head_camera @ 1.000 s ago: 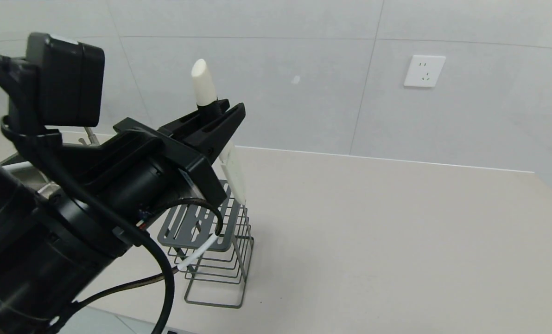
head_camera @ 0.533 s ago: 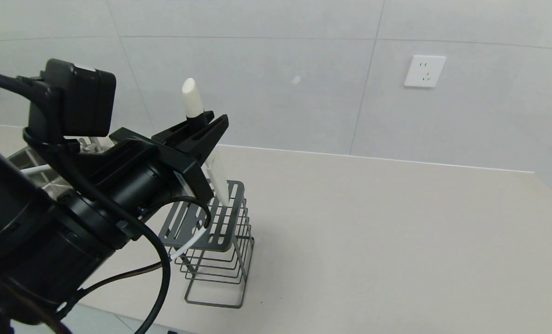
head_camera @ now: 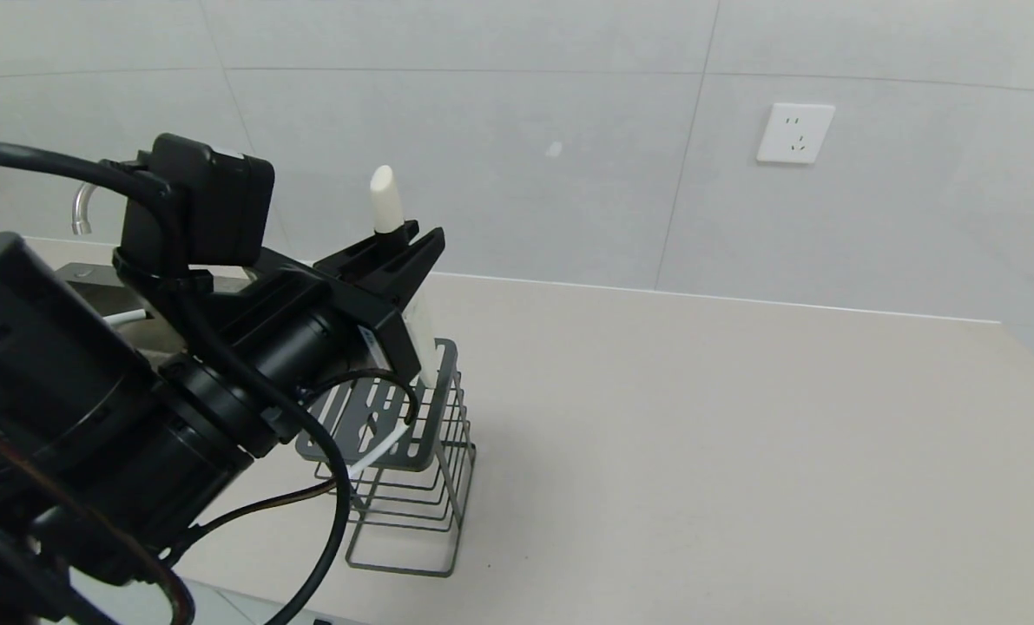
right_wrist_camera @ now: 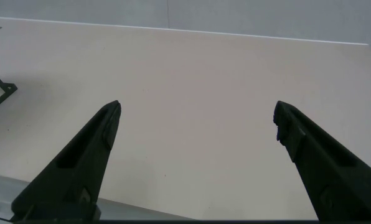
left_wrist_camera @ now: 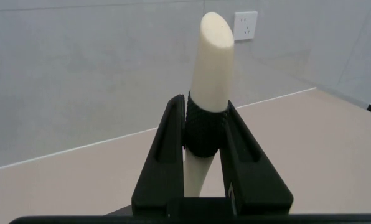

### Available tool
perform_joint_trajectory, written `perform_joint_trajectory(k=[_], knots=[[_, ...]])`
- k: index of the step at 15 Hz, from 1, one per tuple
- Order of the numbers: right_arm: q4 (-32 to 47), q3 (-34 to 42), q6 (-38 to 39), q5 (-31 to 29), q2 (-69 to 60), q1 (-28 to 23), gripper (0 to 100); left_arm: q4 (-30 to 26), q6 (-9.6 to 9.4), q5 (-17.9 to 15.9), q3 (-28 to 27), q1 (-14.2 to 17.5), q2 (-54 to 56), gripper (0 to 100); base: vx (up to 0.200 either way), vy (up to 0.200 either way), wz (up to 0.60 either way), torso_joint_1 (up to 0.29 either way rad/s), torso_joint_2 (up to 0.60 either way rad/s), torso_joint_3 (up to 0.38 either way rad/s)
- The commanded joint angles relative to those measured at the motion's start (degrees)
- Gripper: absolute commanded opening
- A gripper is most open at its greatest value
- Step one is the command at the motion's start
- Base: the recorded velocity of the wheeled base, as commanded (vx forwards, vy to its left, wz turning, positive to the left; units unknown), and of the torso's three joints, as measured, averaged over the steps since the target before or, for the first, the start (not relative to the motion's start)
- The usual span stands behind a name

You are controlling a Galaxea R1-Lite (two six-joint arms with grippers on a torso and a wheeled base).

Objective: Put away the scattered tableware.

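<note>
Above the beige countertop (head_camera: 699, 434), the black left gripper (head_camera: 404, 247) is pinching a cream-handled white knife (head_camera: 386, 200) blade-down over the grey slotted wire rack (head_camera: 369, 425), apparently mid-insertion and needing tip-to-slot alignment before lowering.

Cream utensil (head_camera: 385, 198), grey wire rack (head_camera: 421, 434)

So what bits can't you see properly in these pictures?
- Head view: the left gripper covers the middle of the white utensil, so I cannot tell what kind of utensil it is.
- Head view: the left arm hides one side of the wire rack, so I cannot tell what it holds.
- Left wrist view: the gripper hides the utensil's lower end.
- Right wrist view: the picture's edge cuts off all but a corner of the wire rack.
</note>
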State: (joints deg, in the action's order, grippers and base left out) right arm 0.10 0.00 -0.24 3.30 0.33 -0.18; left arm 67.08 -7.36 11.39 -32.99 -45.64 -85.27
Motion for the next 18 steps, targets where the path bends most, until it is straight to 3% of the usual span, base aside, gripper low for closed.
perform_joint_trajectory(k=[1, 18], knots=[[-0.01, 0.00, -0.02, 0.04, 0.20, 0.01, 100, -0.02, -0.02, 0.04, 0.03, 0.29, -0.51, 0, 0.000, 0.000, 0.00, 0.000, 0.00, 0.000], [-0.01, 0.00, -0.02, 0.04, 0.20, 0.01, 100, 0.06, -0.02, -0.49, -0.23, 1.34, -1.47, 0, 0.000, 0.000, 0.00, 0.000, 0.00, 0.000]])
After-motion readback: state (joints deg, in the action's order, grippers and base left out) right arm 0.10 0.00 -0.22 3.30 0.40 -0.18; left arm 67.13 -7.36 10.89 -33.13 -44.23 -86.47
